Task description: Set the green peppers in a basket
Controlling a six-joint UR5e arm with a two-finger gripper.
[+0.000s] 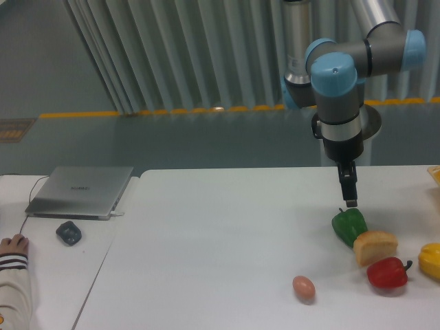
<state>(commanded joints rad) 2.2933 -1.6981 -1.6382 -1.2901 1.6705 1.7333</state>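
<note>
Green and glossy, the bell pepper (348,225) lies on the white counter (220,234) toward its right edge, tilted, with its short stem pointing up and back. Above it hangs the pincer (349,199), pointing straight down from the grey-and-blue arm (337,89); its tip is above the stem, not touching it. Seen edge-on, the fingers (348,184) read as one dark bar, so I cannot tell whether they are parted or closed.

A piece of bread (375,247) leans against the pepper's front right side. A red pepper (387,272) lies just in front of the bread, and a yellow pepper (431,260) sits at the right edge, partly cut off. An egg (303,287) rests apart from these, nearer the front edge.

On the neighbouring counter to the left lie a closed silver laptop (82,190), a small dark object (69,232), and a person's hand (14,244) at its left edge.
</note>
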